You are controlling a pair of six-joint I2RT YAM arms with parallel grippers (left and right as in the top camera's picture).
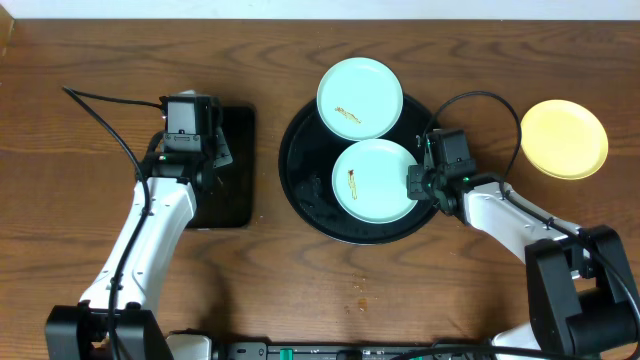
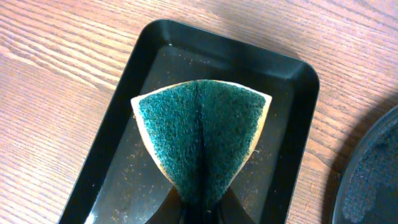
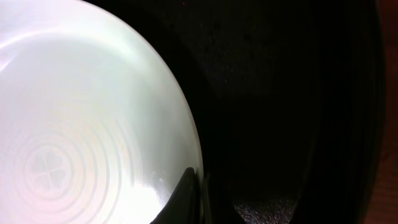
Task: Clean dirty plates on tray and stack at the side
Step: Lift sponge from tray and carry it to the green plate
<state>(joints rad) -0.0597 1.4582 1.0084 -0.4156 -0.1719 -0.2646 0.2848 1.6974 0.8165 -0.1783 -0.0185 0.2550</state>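
Round tray (image 1: 303,175): 2 mint plates (image 1: 360,98) (image 1: 373,180); tabletop (image 1: 450,300): 1 yellow plate (image 1: 565,138); 1 sponge (image 2: 199,137).

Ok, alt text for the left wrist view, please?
The left pincer is shut on a folded green scouring sponge, held over a small rectangular black tray on the wood-grain table. The round black tray's rim shows at lower right.

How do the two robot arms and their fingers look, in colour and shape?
The left arm and right arm have smooth white shells between black joints and rise from black blocky bases. A thin black cable loops off each wrist. The fingers are black and taper to narrow tips.
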